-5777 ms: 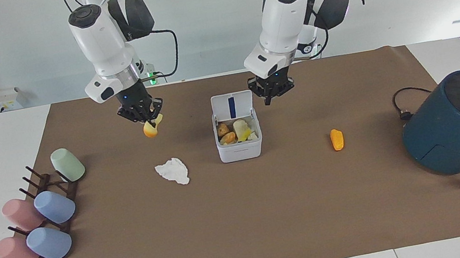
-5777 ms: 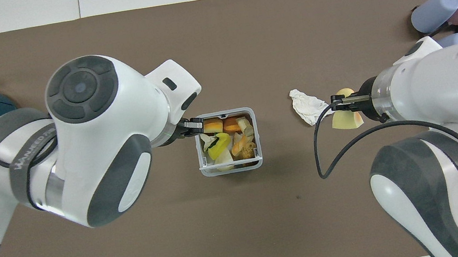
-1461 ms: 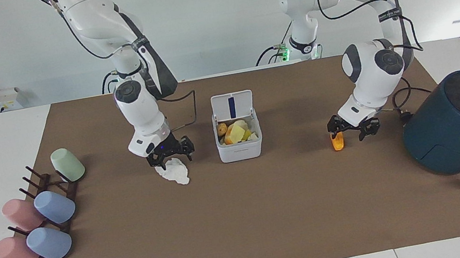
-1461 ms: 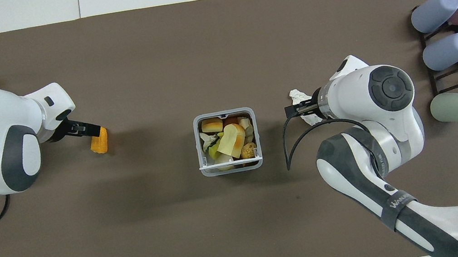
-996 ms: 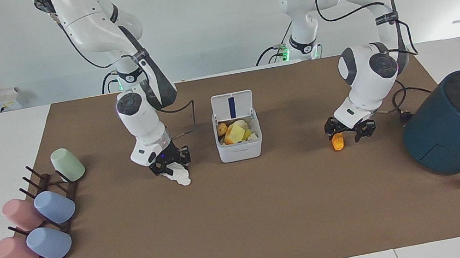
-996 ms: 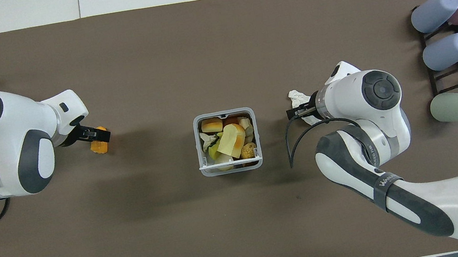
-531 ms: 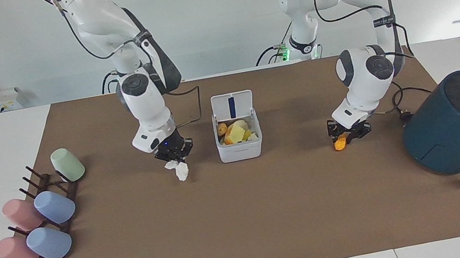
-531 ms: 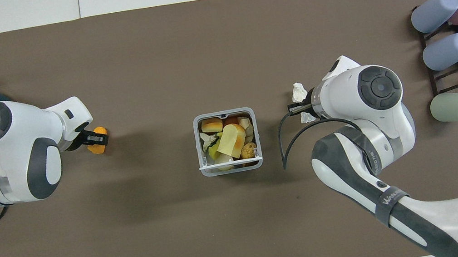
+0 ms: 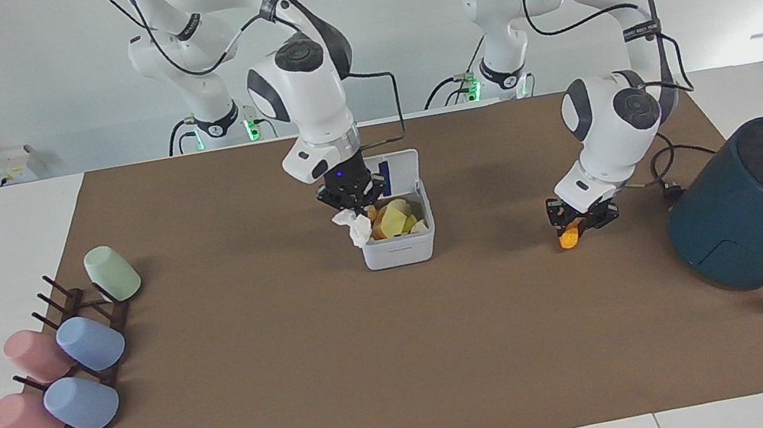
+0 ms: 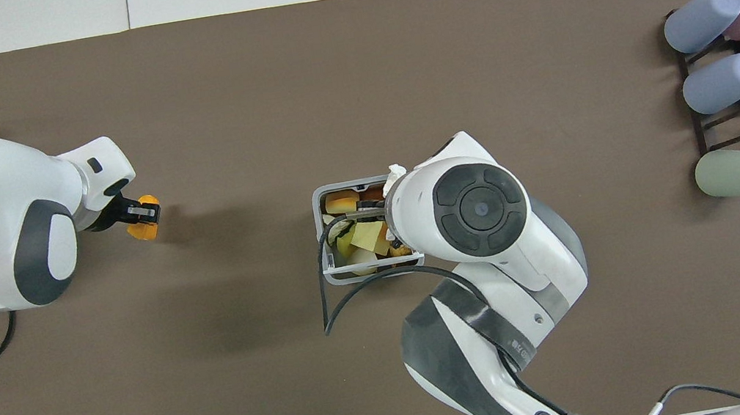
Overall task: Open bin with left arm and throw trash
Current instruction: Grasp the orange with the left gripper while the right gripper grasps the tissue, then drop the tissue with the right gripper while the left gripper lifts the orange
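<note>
The white bin [image 9: 399,250] stands mid-table with its lid [image 9: 395,165] upright, and several food scraps lie inside, a yellow wedge [image 9: 394,218] among them. My right gripper [image 9: 351,202] hangs over the bin's rim on the right arm's side, shut on a crumpled white tissue [image 9: 356,226]. In the overhead view the right arm's wrist covers the bin's right edge, and only a tip of the tissue [image 10: 396,171] shows. Toward the left arm's end, my left gripper [image 9: 574,223] is shut on a small orange oblong piece [image 9: 569,237], just above the mat. The overhead view shows that gripper [image 10: 140,216] and the piece [image 10: 143,230] too.
A dark-teal air fryer [image 9: 760,205] with its cord [image 9: 663,176] stands at the left arm's end. A rack of pastel cups [image 9: 64,352] lies at the right arm's end. A brown mat [image 9: 407,365] covers the table.
My right arm has lifted the tissue off the mat and carried it to the bin. My left gripper has shut on the orange piece and raised it a little.
</note>
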Robot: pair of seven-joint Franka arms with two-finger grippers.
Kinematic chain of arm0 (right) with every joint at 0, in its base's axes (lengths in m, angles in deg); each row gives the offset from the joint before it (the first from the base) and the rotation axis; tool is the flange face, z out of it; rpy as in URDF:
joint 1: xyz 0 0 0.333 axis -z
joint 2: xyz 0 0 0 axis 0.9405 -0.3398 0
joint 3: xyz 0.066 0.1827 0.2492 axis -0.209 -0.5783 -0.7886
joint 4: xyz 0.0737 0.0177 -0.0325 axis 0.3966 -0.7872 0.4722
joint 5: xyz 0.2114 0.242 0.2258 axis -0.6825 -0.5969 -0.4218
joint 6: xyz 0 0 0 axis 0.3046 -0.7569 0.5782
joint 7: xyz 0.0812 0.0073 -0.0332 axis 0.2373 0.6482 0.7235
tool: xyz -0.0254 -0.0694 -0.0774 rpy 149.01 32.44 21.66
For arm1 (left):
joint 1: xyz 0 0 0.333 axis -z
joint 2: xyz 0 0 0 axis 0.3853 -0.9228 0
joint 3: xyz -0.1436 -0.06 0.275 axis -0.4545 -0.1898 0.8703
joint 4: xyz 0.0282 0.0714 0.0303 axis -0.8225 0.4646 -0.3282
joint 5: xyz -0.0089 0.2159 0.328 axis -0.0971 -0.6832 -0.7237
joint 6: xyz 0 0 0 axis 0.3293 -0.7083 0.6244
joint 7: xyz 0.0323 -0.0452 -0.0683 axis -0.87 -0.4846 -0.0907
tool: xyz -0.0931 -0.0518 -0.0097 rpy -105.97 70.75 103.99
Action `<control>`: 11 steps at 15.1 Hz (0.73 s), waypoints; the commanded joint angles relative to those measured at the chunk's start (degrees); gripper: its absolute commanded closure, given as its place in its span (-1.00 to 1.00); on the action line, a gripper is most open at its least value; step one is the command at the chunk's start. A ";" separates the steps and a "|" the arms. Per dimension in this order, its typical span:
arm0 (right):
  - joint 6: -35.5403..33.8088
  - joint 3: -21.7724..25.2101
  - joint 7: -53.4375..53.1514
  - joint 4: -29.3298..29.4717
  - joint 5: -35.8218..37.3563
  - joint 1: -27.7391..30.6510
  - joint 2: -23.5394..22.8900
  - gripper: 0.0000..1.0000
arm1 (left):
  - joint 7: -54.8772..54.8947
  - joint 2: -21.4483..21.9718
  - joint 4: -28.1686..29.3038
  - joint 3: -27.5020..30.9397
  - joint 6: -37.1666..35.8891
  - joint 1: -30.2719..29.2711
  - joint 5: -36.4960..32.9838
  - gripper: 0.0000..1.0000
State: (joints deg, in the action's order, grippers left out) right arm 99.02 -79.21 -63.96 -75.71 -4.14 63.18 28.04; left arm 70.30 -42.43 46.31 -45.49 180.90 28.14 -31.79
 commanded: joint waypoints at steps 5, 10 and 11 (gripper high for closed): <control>2.17 -0.14 -2.51 1.25 -1.63 -2.19 -1.43 1.00 | -8.50 1.06 -11.18 -1.47 -13.59 1.64 3.73 1.00; 2.00 -0.14 -6.29 1.16 -1.64 -4.29 -1.16 -1.00 | -14.13 1.15 -11.53 -3.58 -12.88 2.96 3.82 1.00; 1.65 -0.05 -6.56 1.24 -1.72 -4.39 -1.08 -1.00 | -14.92 1.15 -11.62 -4.02 -12.88 3.22 3.82 1.00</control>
State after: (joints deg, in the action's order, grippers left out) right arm 100.49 -79.21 -68.97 -75.15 -4.92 59.36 27.35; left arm 57.32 -41.05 35.72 -49.25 168.50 30.82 -29.09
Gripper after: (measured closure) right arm 0.493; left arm 0.648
